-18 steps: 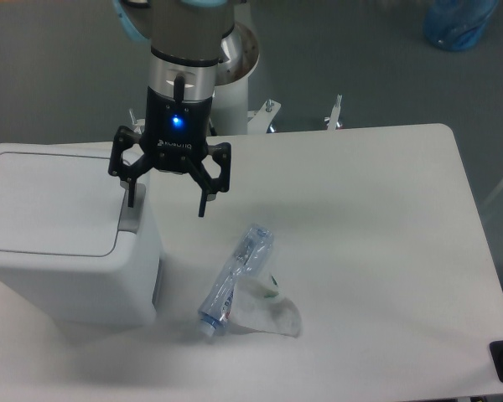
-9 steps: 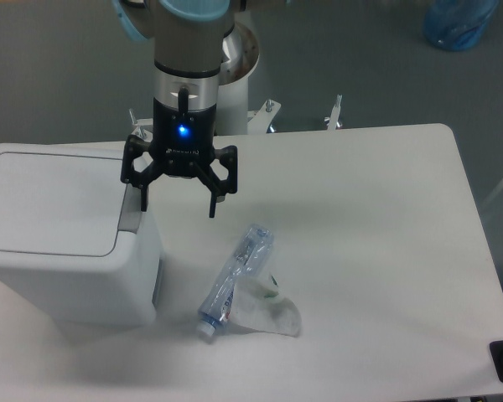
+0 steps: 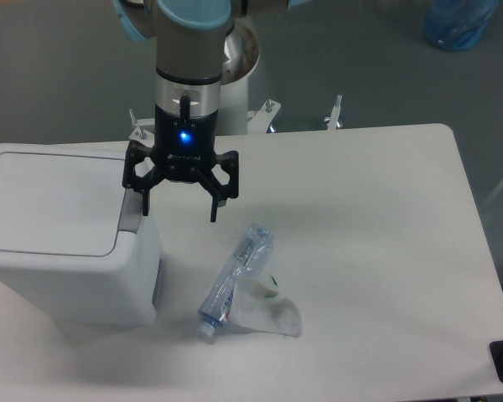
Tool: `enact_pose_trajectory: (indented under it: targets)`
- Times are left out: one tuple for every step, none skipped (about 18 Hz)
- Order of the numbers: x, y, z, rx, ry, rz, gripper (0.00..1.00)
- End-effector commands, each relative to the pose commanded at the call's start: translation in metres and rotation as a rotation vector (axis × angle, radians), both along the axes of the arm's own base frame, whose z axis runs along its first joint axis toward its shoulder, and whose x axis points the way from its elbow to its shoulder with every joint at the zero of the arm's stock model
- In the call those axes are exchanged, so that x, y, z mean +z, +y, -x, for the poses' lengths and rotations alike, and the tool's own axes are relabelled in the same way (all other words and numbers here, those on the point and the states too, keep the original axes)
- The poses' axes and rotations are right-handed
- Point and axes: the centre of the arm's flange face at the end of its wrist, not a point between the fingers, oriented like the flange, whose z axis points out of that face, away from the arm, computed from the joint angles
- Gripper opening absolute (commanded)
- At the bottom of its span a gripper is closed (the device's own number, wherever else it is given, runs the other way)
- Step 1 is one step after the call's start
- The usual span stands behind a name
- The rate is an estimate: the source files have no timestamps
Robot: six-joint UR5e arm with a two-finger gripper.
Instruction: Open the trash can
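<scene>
- The trash can (image 3: 63, 251) is sitting at the left side of the white table (image 3: 369, 251), right at the table's left edge.
- It is a big white plastic box with round corners. It is looking hard and stiff, not soft, and its sides are looking smooth and maybe slippery.
- Its flat lid (image 3: 50, 201) is lying shut on top.
- A small grey push tab (image 3: 131, 213) is sitting at the right edge of the lid. I am guessing this is the spot to press, because a big smooth box is hard to pinch.
- The bin is looking light for its size, so I am thinking a hard push from the side might slide it. A push straight down is looking safer.
- The gripper (image 3: 178, 209) is hanging from the arm and pointing down at a tilt, with a blue light glowing on it.
- Its two fingers are spread wide apart and are holding nothing.
- One finger (image 3: 145, 198) is sitting just above the grey tab, or maybe touching it; I cannot tell which. The other finger is hanging over the bare table, just beside the bin.
- A crushed clear bottle (image 3: 235, 280) is lying on the table near the bin, below the gripper in the picture. It is not part of this job.
</scene>
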Motion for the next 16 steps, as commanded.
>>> enact_pose_trajectory:
  targets:
    - [0.006,0.000,0.000,-0.001,0.004,-0.009,1.00]
    - [0.007,-0.001,-0.001,0.001,0.004,-0.010,1.00]
    - [0.005,-0.001,-0.003,0.002,0.001,-0.006,1.00]
    - [0.003,-0.002,-0.003,0.005,-0.003,-0.002,1.00]
    - [0.000,-0.002,-0.003,0.007,-0.005,0.002,1.00]
    - [-0.001,-0.002,-0.003,0.009,-0.008,0.005,1.00]
    - [-0.001,-0.002,-0.003,0.011,-0.011,0.006,1.00]
    - [-0.002,-0.001,-0.003,0.010,-0.011,0.006,1.00]
    - [-0.003,-0.001,-0.003,0.010,-0.012,0.007,1.00]
    - [-0.004,0.000,-0.003,0.008,-0.013,0.008,1.00]
    - [-0.005,0.001,-0.005,0.005,-0.015,0.010,1.00]
    - [-0.005,0.002,-0.005,0.003,-0.015,0.008,1.00]
    - [-0.005,0.002,-0.006,0.004,-0.017,0.007,1.00]
    - [-0.005,0.002,-0.006,0.002,-0.019,0.007,1.00]
    - [-0.005,0.002,-0.006,0.001,-0.019,0.007,1.00]
    - [-0.006,0.002,-0.006,0.001,-0.020,0.008,1.00]
